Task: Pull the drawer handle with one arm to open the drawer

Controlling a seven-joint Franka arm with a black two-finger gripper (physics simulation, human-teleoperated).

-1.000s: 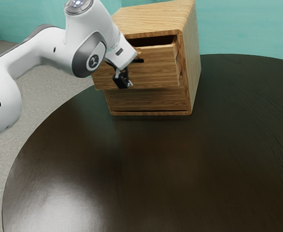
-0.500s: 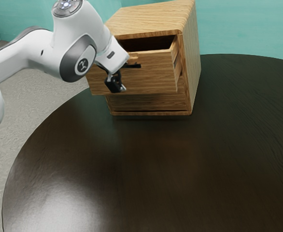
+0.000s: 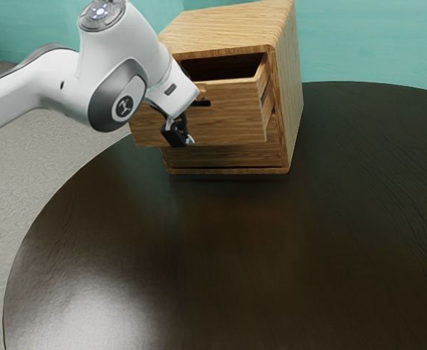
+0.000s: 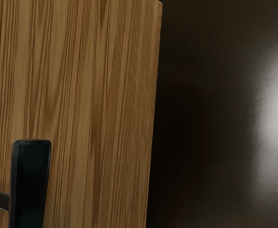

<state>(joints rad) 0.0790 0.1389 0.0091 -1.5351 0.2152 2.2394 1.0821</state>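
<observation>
Drawer (image 3: 224, 117) is sticking well out of the wooden cabinet (image 3: 286, 65), its dark hollow showing behind the front panel. The cabinet is sitting on the far part of a dark round table (image 3: 272, 255). An arm (image 3: 119, 80) is reaching in from the exterior view's left, and the gripper (image 3: 178, 134) is hanging against the drawer's front, just below and beside the thin black handle (image 3: 203, 103). Whether it is clenched or released, I cannot tell. In the wrist view the hand is facing the drawer's wood-grain face, with the black handle close by and the table lying beyond the panel's edge.
</observation>
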